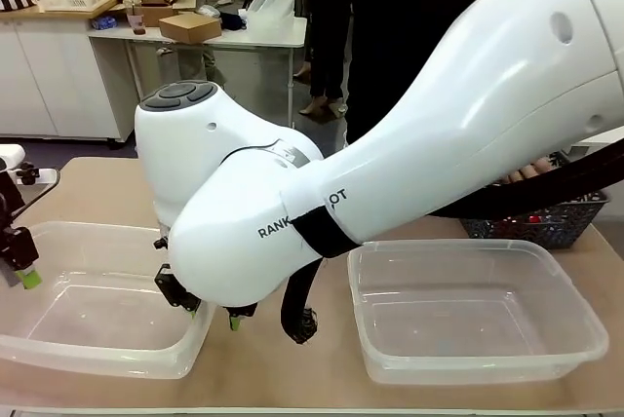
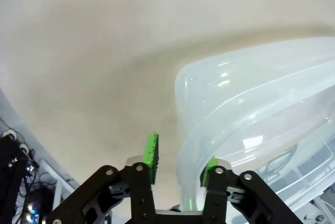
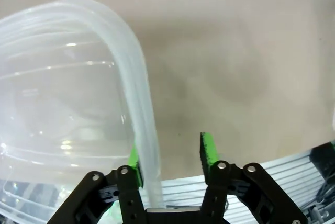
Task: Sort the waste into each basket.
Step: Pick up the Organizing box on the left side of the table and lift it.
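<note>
Two arms bracket the wide clear tub [image 1: 88, 226] along its long axis: left fingers [image 2: 152, 156] narrow on one end wall, right fingers [image 3: 208, 153] loosely astride the other. The lattice basket [image 1: 541, 227] stands far right on the table [image 1: 97, 188].

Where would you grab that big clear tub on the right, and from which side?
Pinch the right tub at its rim, probably from straight above: one finger inside, one outside a wall. It is too wide to span, but open-topped and empty, with thin, steep walls.
</note>
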{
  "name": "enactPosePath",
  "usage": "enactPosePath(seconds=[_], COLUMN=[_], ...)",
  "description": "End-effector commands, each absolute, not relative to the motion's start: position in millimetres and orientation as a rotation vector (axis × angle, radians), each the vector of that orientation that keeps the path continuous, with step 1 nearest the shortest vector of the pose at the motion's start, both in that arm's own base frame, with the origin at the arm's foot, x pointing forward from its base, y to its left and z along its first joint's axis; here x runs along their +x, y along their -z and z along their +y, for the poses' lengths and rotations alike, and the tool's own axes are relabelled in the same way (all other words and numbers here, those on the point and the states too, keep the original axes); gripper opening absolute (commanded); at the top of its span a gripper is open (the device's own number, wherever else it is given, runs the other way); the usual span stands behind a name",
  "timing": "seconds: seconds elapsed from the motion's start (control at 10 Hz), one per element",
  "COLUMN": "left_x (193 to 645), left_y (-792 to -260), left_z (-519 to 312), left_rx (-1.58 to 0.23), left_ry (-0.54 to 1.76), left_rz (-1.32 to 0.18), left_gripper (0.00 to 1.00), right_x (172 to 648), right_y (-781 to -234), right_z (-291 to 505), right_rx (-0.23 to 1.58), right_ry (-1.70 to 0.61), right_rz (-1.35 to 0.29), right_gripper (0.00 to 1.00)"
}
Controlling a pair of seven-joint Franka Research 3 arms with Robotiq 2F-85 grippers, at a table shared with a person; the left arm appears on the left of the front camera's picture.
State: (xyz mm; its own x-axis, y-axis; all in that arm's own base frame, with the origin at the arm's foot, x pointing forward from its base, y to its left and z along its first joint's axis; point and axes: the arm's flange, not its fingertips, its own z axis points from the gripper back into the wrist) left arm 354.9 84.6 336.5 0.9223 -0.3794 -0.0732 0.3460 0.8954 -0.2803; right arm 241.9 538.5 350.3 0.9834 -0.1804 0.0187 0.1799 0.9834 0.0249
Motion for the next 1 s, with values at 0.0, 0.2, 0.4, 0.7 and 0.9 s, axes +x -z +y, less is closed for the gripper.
enactPosePath(seconds=[0.0, 0.2, 0.4, 0.7, 0.9], left_x=[339, 339, 337, 333, 330], left_y=[-327, -328, -330, -343, -372], left_z=[84, 84, 84, 82, 80], left_rx=[-0.235, -0.246, -0.255, -0.280, -0.327], left_ry=[0.371, 0.374, 0.383, 0.376, 0.337], left_rz=[0.131, 0.126, 0.122, 0.098, 0.076], left_gripper=[0.05, 0.00, 0.00, 0.00, 0.00], right_x=[240, 240, 241, 241, 245], right_y=[-354, -354, -354, -355, -371], right_z=[538, 537, 536, 531, 507], right_rx=[0.012, 0.010, 0.009, 0.008, 0.026], right_ry=[0.211, 0.212, 0.209, 0.210, 0.194], right_rz=[-0.030, -0.022, -0.014, -0.005, 0.023], right_gripper=[0.15, 0.00, 0.00, 0.00, 0.00])
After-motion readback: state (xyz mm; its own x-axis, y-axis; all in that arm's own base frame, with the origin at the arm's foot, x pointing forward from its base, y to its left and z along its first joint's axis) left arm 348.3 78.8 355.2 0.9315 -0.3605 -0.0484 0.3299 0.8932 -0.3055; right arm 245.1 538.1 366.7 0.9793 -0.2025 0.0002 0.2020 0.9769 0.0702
